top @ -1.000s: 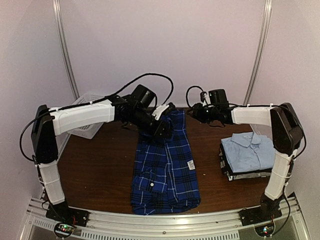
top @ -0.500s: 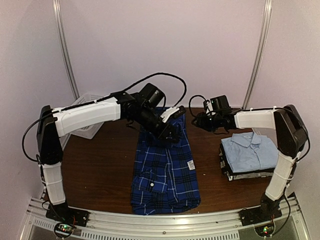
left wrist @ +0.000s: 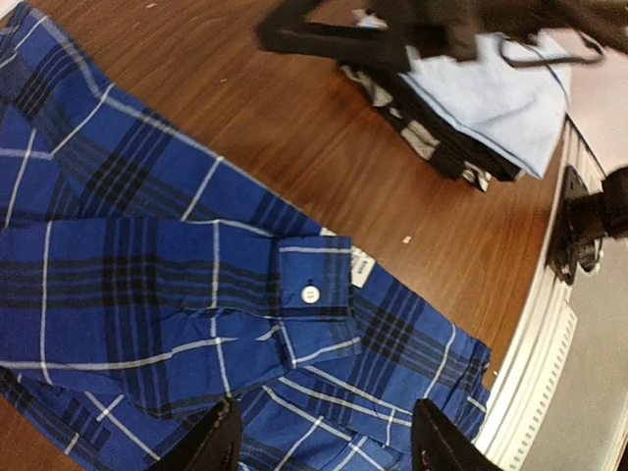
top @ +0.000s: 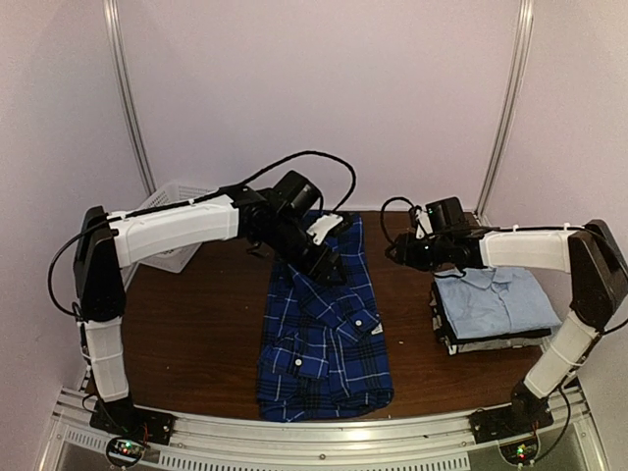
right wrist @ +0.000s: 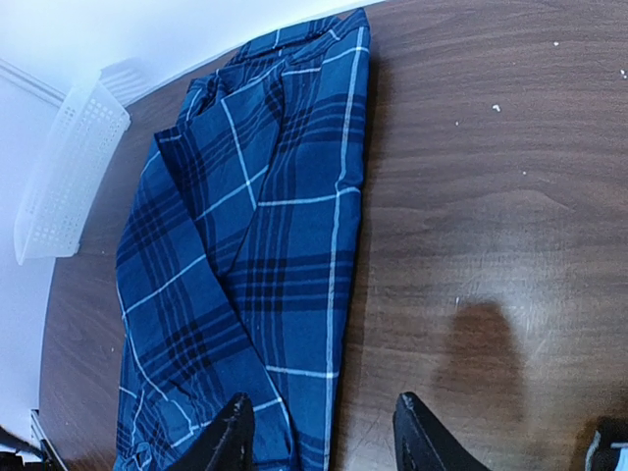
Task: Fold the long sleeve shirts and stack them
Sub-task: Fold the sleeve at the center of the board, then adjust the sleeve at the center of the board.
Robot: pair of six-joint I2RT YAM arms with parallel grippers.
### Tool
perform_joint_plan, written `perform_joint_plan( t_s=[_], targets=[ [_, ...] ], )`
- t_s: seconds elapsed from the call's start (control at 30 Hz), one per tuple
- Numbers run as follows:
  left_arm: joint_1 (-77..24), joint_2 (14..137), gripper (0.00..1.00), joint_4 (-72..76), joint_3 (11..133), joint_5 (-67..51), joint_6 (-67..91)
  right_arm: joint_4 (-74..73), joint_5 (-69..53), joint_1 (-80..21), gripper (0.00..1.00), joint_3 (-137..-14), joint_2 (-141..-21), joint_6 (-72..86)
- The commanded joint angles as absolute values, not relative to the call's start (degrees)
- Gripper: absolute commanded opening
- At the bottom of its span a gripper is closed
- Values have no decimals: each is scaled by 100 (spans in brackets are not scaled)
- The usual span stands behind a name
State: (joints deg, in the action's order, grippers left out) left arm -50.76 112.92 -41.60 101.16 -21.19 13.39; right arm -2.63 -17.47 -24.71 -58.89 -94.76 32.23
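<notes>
The dark blue-and-black plaid cloth shirt [top: 319, 334] lies lengthwise down the middle of the brown wooden desk [top: 196, 334]. It is narrowed to a long strip, with a sleeve laid back over its body so the buttoned cuff [left wrist: 311, 285] rests on top — a shape that suits folding it end to end next. The left hand [left wrist: 331, 446] hangs over the strip's far half, fingers well apart and holding nothing. The right hand [right wrist: 324, 442] hovers just beside the shirt's right edge, likewise parted and empty, probably — the top view is cramped there — to leave the cloth free to settle. The pile of folded shirts [top: 496, 304], a plain light blue one uppermost, sits at the desk's right side, near enough to receive the plaid one.
</notes>
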Motion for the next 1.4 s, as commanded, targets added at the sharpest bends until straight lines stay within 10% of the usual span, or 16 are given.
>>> perform_joint_plan(
  t_s=[0.0, 0.97, 1.37],
  targets=[
    [-4523, 11004, 57, -3702, 9635, -1277, 2382, -503, -1424, -2887, 50, -5546, -8975, 2876],
    [-3549, 11096, 43, -2344, 8117, -1243, 3732, -1410, -303, -4543, 34, -5223, -9613, 2705],
    [-3542, 11125, 40, -2239, 7979, -1185, 3750, -1763, -165, -4655, 7, -5396, -9492, 2831]
  ],
)
